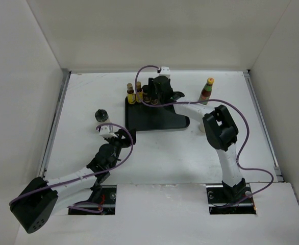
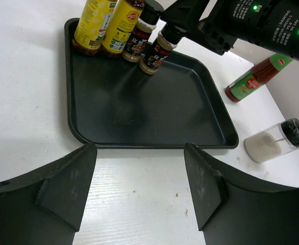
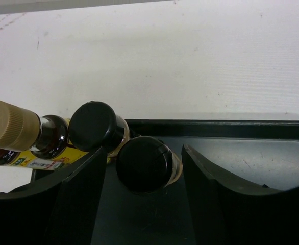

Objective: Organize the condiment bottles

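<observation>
Two yellow-labelled bottles and two short dark jars stand in a row at the back left corner of the black tray. My right gripper is open, its fingers either side of the rightmost dark jar, with a gap on the right. The other dark jar and a tan-capped bottle stand to its left. My left gripper is open and empty over the table at the tray's front edge. The red bottle stands right of the tray.
One white bottle with a black cap stands left of the tray near my left gripper. Another stands right of the tray's front corner, beside my right arm. White walls enclose the table on three sides.
</observation>
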